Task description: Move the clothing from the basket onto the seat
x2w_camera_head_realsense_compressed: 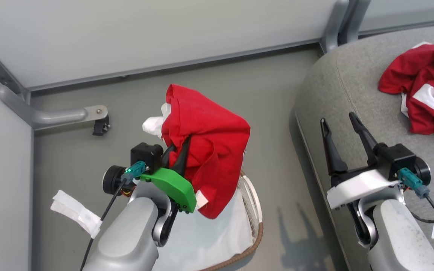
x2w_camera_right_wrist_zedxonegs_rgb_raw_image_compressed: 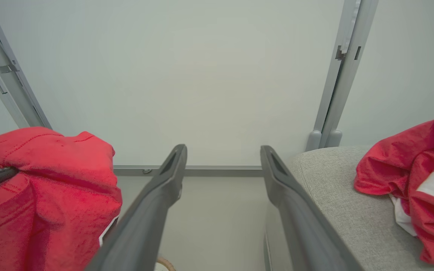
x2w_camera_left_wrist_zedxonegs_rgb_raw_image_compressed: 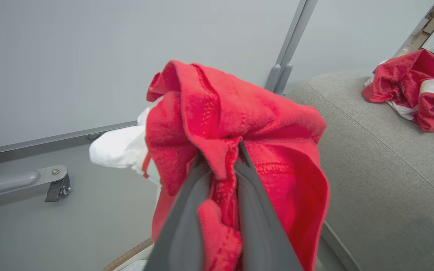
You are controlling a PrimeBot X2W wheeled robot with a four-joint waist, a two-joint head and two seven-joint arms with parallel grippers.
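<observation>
Grey floor (x2w_camera_head_realsense_compressed: 269,94), pale walls. Clamped in left fingers (x2w_camera_left_wrist_zedxonegs_rgb_raw_image_compressed: 262,233): red garment (x2w_camera_head_realsense_compressed: 209,150), held high above basket (x2w_camera_head_realsense_compressed: 256,233), likely to clear rim before swing right to seat (x2w_camera_head_realsense_compressed: 352,94). On seat, far right: second garment (x2w_camera_head_realsense_compressed: 420,90). Right fingers (x2w_camera_right_wrist_zedxonegs_rgb_raw_image_compressed: 153,218) apart, empty.

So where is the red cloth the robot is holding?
In the head view, the clothing hangs from the left gripper, which is shut on it, just above the basket, with the grey seat to its right.
</observation>
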